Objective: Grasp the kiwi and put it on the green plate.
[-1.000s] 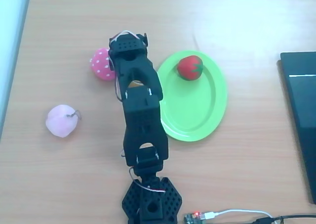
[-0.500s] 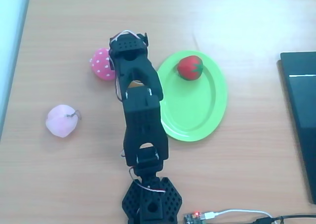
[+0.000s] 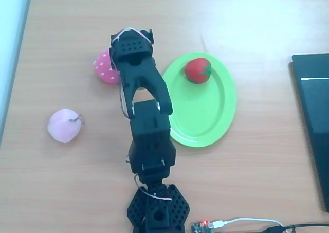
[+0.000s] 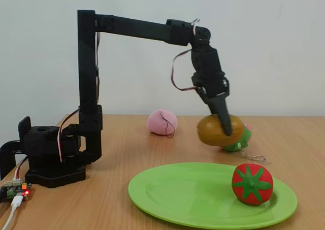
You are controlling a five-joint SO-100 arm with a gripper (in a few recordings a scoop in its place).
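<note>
Wooden table (image 4: pixel 152 143) before a pale wall. Centre right of the fixed view: the black gripper (image 4: pixel 222 119) clamps the kiwi (image 4: pixel 217 130), lifted clear of the tabletop, behind the green plate (image 4: pixel 193 194). A red tomato (image 4: pixel 252 184) sits on the plate's right end.

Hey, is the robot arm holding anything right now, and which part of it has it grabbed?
Yes: the gripper holds the kiwi clear of the table, one finger running down its rounded side in the fixed view.

Arm outstretched, claw (image 4: pixel 221 124) pointing down, clamped on the kiwi.
</note>
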